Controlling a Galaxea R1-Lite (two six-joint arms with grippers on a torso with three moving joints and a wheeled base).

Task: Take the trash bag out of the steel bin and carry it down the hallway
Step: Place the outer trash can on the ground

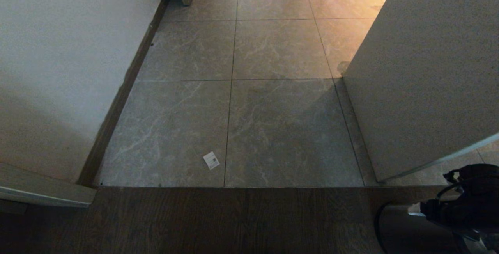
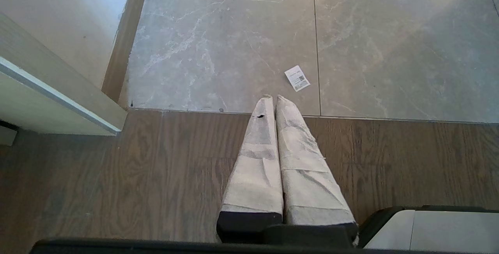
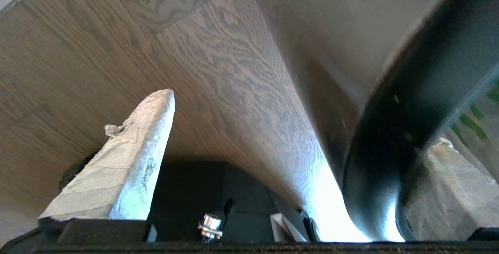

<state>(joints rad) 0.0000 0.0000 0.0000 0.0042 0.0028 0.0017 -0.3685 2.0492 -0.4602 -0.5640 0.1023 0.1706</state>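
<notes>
The trash bag (image 3: 473,117) sits inside the steel bin (image 3: 331,47), and only a bit of white plastic with green print peeks over the black rim. The right gripper (image 3: 296,144) is right at that rim. Its fingers are spread wide and hold nothing: one finger (image 3: 128,156) is outside the bin, the other on the bag's side. The bag lies just past it. The left gripper (image 2: 276,100) is pressed shut, empty, well away over the wood floor (image 2: 117,183).
</notes>
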